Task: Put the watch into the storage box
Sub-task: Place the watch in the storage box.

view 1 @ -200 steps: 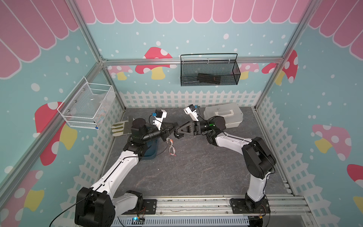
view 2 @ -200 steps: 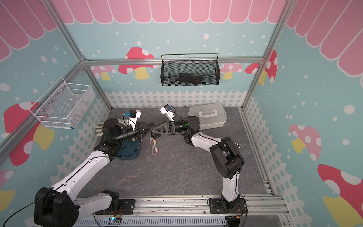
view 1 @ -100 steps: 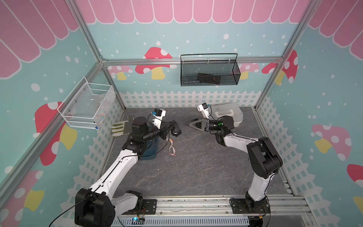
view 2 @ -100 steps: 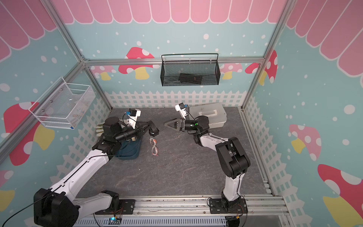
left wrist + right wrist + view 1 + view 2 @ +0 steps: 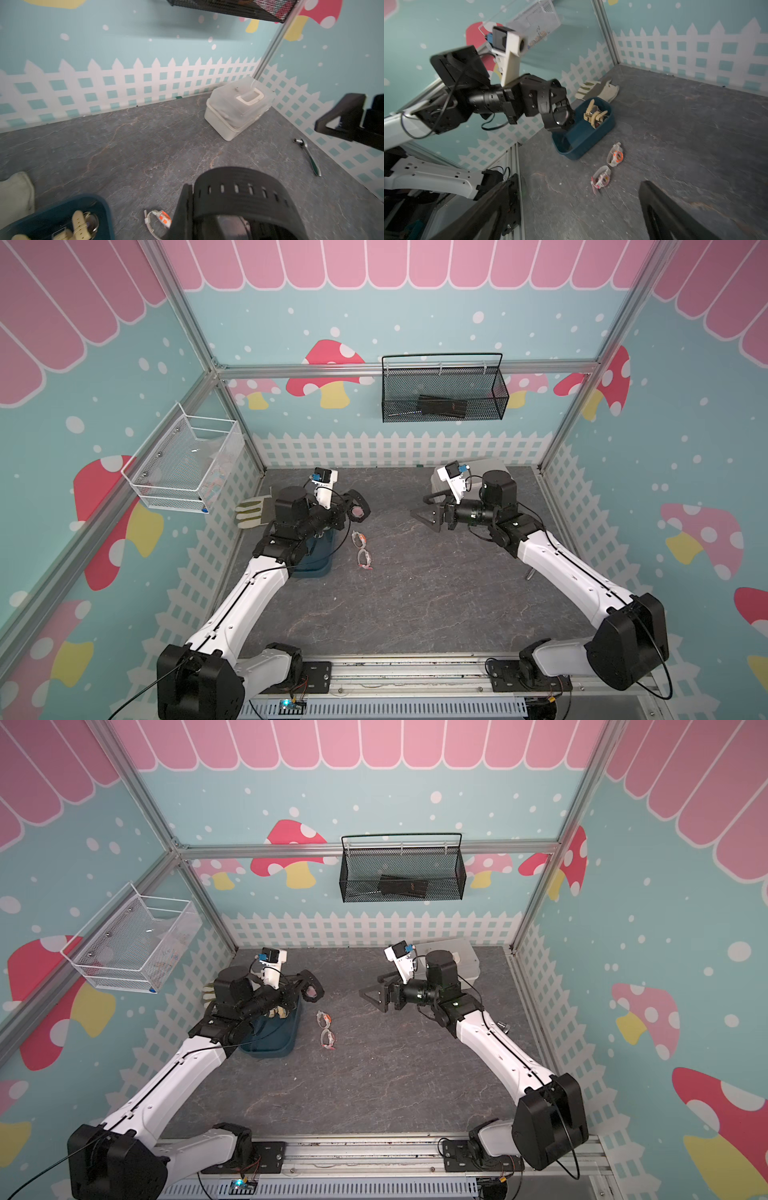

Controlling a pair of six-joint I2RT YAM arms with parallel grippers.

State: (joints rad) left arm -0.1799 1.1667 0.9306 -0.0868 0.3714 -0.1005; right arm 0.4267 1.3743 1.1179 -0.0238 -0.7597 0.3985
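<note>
Right wrist view: the left fingers (image 5: 550,94) are pinching the black watch (image 5: 559,117), holding it aloft just beside the storage box (image 5: 591,135), near its rim but seemingly not yet over the opening. The right fingers (image 5: 660,207) are spread wide and empty, well apart from the box. The step in hand looks like the carry. Next, the watch wants bringing over the box's open middle, clear of the beige watches (image 5: 593,116) inside, then lowering and letting go.
</note>
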